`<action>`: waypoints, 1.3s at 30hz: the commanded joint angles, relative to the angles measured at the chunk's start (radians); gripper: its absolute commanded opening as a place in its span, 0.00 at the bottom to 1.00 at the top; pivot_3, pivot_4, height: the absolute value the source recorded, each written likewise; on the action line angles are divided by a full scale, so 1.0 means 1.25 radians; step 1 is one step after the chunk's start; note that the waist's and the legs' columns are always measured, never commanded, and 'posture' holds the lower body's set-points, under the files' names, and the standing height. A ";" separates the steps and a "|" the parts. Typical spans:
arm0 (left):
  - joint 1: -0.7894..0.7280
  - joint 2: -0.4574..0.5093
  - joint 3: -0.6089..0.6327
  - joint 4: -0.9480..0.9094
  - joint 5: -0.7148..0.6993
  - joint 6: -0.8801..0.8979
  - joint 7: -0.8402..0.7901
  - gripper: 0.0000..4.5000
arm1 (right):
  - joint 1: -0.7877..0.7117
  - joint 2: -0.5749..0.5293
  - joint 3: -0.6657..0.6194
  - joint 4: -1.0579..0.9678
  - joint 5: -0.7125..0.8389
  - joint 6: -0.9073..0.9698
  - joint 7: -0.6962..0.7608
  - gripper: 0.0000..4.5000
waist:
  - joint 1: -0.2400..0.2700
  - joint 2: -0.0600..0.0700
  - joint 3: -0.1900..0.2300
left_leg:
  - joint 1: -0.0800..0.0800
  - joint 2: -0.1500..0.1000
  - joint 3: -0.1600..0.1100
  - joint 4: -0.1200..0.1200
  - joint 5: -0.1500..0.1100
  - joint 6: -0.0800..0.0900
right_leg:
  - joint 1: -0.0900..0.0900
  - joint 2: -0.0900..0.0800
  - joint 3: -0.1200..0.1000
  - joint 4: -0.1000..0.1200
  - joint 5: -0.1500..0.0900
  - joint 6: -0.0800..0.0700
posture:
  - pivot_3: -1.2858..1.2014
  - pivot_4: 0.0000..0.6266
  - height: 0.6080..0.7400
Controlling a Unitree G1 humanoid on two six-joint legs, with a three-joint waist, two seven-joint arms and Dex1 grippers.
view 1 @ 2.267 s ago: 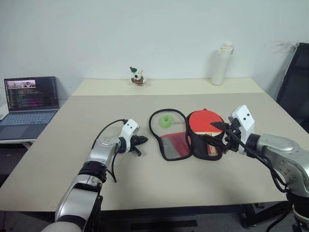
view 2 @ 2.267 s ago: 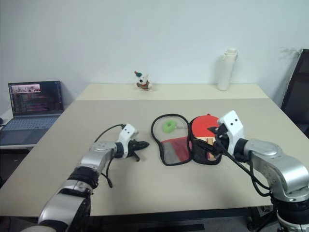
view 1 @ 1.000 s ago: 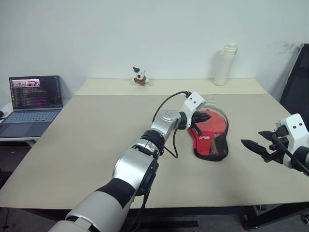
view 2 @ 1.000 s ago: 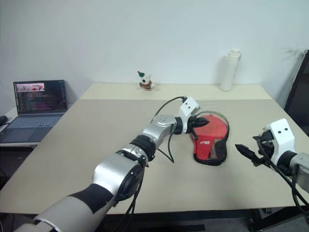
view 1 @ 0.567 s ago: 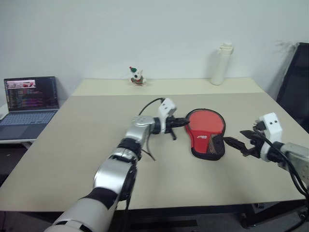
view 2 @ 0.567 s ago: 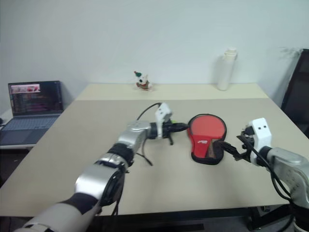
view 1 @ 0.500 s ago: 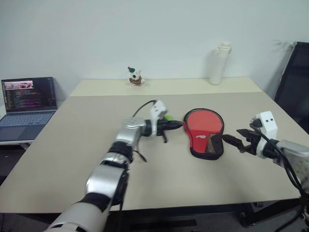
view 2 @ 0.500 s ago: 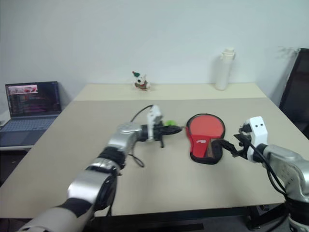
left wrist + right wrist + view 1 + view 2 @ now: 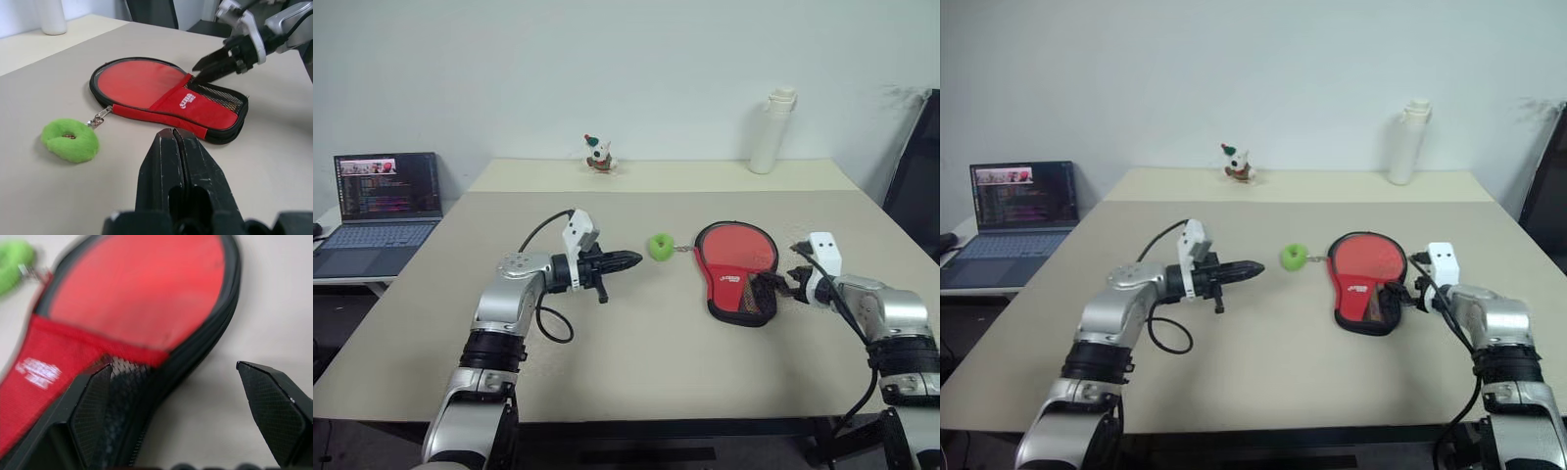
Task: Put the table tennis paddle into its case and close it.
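Note:
The case (image 9: pixel 735 267) lies folded shut on the table (image 9: pixel 607 343), red side up, with its logo and black mesh pocket (image 9: pixel 220 97) at the narrow end. The paddle shows through the case's clear window. The green ball charm (image 9: pixel 660 246) rests on the table just left of the case, hanging on its zip pull. My left gripper (image 9: pixel 632 259) is shut and empty, pointing at the charm from a short gap to its left. My right gripper (image 9: pixel 181 421) is open at the case's narrow end. One of its fingers (image 9: pixel 90 416) is over the mesh and the other is over bare table.
A laptop (image 9: pixel 377 211) stands open on a side table at the far left. A white bottle (image 9: pixel 771 132) and a small toy figure (image 9: pixel 598 155) stand at the table's back edge. A black chair (image 9: pixel 915 166) is at the right.
My left gripper drew back to the left, away from the case, and the green charm now lies free beside the case. My right gripper moved in to the case's narrow end.

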 commanded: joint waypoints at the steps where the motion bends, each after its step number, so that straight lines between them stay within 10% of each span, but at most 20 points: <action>1: -0.025 0.014 -0.005 -0.033 -0.015 0.001 0.010 0.00 | -0.023 0.000 0.018 0.031 -0.027 -0.035 0.040 0.99 | -0.001 0.000 0.000 | 0.000 0.000 0.000 0.000 0.000 0.000 | 0.000 0.000 0.000 0.000 0.000 0.000 | 0.52 0.24 1.00; 9: -0.034 0.015 -0.018 -0.023 -0.019 -0.009 0.015 0.00 | -0.057 0.028 0.071 0.095 -0.081 -0.066 0.093 0.91 | -0.011 0.000 0.000 | 0.001 0.000 0.000 0.000 0.000 0.000 | 0.000 0.001 0.000 0.001 0.000 0.000 | 0.52 0.24 1.00; 22: 0.037 0.070 -0.017 -0.091 -0.051 0.021 -0.020 0.00 | -0.129 0.094 0.059 0.233 -0.092 -0.038 0.132 0.01 | -0.020 -0.001 -0.001 | 0.007 0.002 0.001 0.000 0.000 0.000 | 0.002 0.006 0.008 0.003 0.001 -0.003 | 0.52 0.24 1.00; 39: 0.338 0.270 -0.005 -0.356 -0.175 0.120 -0.125 0.00 | -0.085 0.201 0.070 -0.051 -0.013 0.146 0.193 0.00 | -0.035 -0.001 -0.001 | 0.012 0.005 0.006 -0.002 0.000 0.000 | -0.002 0.010 0.018 0.008 -0.002 -0.001 | 0.52 0.24 1.00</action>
